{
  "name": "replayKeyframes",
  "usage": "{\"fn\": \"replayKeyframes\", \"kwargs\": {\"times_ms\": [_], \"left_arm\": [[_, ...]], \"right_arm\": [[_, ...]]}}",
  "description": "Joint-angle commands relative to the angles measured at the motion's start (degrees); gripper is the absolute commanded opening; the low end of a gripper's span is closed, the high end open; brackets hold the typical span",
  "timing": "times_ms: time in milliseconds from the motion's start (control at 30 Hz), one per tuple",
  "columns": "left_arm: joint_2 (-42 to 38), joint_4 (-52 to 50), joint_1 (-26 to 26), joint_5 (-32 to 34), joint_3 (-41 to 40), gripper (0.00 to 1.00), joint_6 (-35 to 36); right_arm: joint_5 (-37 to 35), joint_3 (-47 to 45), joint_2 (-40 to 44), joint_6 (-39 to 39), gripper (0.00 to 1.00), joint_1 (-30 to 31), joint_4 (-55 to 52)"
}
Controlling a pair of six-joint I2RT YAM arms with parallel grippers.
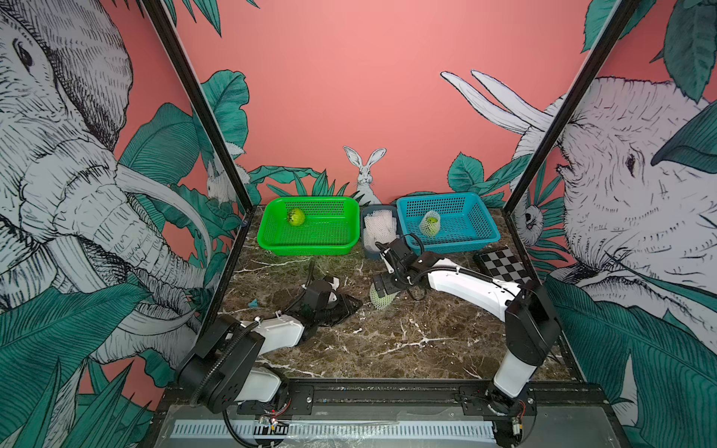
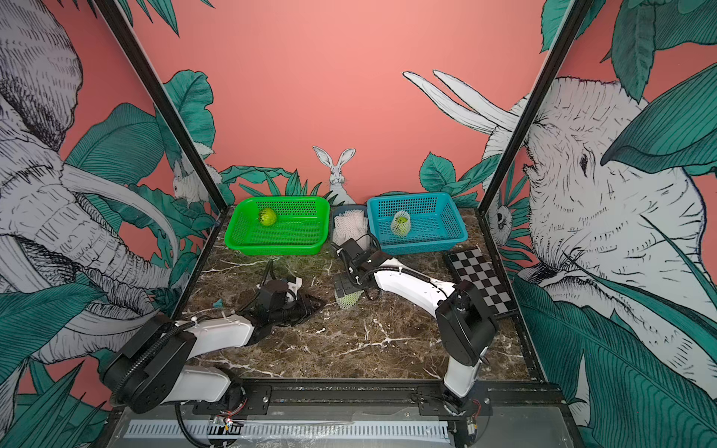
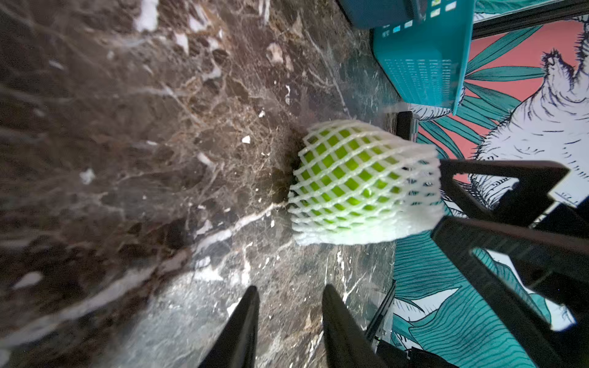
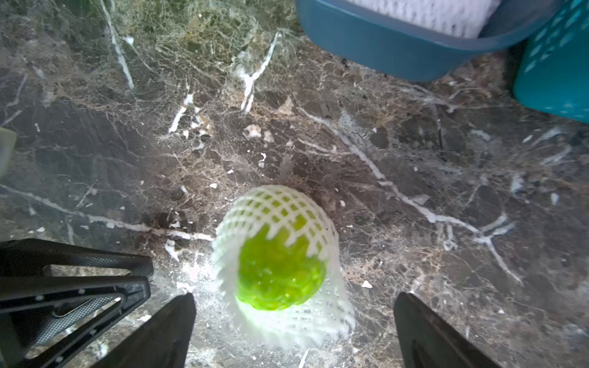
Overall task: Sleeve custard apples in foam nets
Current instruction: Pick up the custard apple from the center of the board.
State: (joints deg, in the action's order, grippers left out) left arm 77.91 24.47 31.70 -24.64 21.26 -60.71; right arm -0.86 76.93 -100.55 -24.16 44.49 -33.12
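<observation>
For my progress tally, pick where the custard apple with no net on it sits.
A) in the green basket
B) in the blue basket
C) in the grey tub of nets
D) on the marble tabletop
A: the bare custard apple lies in the green basket; the blue-basket fruit and the tabletop fruit are both netted.

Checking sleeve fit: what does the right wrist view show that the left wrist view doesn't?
Right wrist only: the open end of the white foam mesh net, with the bumpy green custard apple bare inside, plus spare nets in a dark blue tub. Left wrist only: the net's side stretched over the fruit, and the wall mural. Both: the sleeved fruit on the brown marble tabletop, and the teal perforated basket.
</observation>
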Motion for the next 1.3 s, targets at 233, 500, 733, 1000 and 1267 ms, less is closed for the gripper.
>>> {"fn": "replayKeyframes", "kwargs": {"times_ms": [233, 500, 733, 1000, 1267], "left_arm": [[-6.72, -10.07, 0.03, 0.39, 2.87, 0.38, 4.88], [-6.39, -9.39, 0.04, 0.65, 2.3, 0.38, 4.37], [-6.19, -8.72, 0.0, 1.04, 1.9, 0.38, 4.03], [-6.17, -8.43, 0.02, 1.35, 1.51, 0.38, 3.83], [-6.03, -8.61, 0.01, 1.48, 2.19, 0.37, 3.53]], "right_arm": [[9.19, -0.73, -3.97, -0.34, 0.99, -1.83, 4.99], [10.41, -0.55, -6.83, -0.71, 0.94, -1.61, 4.18], [7.98, 0.8, -10.2, 0.05, 0.89, -1.08, 2.36], [5.41, 2.21, -11.71, 1.25, 0.86, -0.19, 0.37], [12.46, -0.9, -7.01, -0.36, 0.83, -1.75, 6.33]]}}
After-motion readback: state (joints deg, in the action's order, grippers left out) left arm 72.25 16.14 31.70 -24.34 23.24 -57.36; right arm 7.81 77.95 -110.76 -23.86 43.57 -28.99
